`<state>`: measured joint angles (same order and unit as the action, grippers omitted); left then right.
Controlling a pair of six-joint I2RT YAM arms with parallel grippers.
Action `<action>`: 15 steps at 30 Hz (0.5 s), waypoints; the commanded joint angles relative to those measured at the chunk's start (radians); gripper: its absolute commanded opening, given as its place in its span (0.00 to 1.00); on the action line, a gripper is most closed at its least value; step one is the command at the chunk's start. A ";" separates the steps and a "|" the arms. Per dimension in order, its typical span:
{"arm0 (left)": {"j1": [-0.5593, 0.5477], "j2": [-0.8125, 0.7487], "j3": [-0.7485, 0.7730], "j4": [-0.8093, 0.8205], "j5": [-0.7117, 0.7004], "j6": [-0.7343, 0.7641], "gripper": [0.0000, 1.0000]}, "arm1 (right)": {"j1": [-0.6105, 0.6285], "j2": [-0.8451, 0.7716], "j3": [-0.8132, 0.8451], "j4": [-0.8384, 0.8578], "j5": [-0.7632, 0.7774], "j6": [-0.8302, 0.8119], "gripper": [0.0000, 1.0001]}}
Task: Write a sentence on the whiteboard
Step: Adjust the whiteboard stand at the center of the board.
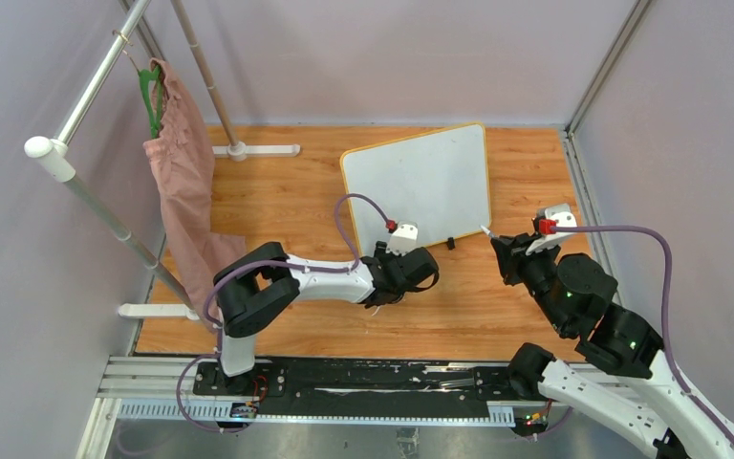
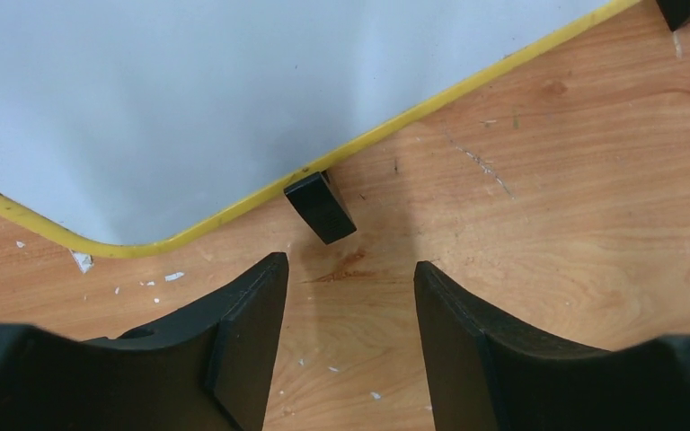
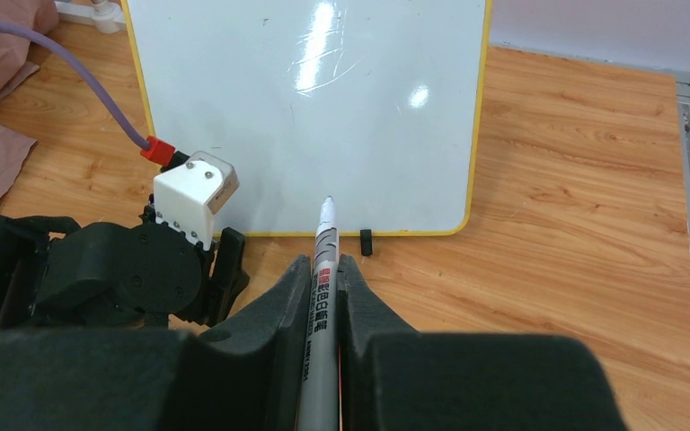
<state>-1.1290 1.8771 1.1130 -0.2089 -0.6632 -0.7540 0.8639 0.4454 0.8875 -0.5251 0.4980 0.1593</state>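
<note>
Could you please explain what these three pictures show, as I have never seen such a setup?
These are two robot arms bolted to a wooden table. One picture looks down from above; the other two come from cameras on each wrist. A blank whiteboard sits on the table, and a pink garment hangs on a rack at the left. On the right arm, the jaws are shut on a marker, tip toward the board. On the left arm, the jaws stand open and empty by the board's near edge.

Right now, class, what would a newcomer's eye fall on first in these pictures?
The blank whiteboard sits at the table's far middle, yellow-rimmed. The right tool, shut on a marker, points it toward the board's near edge. A pink garment hangs from the rack at far left.
</note>
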 commanded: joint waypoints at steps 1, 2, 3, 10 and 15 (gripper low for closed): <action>0.012 0.020 0.033 -0.012 -0.074 -0.037 0.57 | -0.010 -0.013 0.027 -0.005 -0.001 -0.003 0.00; 0.017 0.021 0.032 -0.011 -0.075 -0.043 0.56 | -0.009 -0.016 0.025 -0.006 -0.002 -0.004 0.00; 0.022 0.020 0.028 -0.009 -0.075 -0.047 0.55 | -0.009 -0.017 0.025 -0.006 -0.002 -0.003 0.00; 0.056 0.008 -0.012 0.027 -0.049 -0.059 0.47 | -0.009 -0.018 0.016 -0.004 -0.002 0.006 0.00; 0.063 0.005 -0.027 0.035 -0.046 -0.055 0.45 | -0.009 -0.012 -0.002 0.008 -0.019 0.024 0.00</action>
<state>-1.0744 1.8881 1.1030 -0.1944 -0.6712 -0.7944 0.8635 0.4385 0.8875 -0.5251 0.4969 0.1635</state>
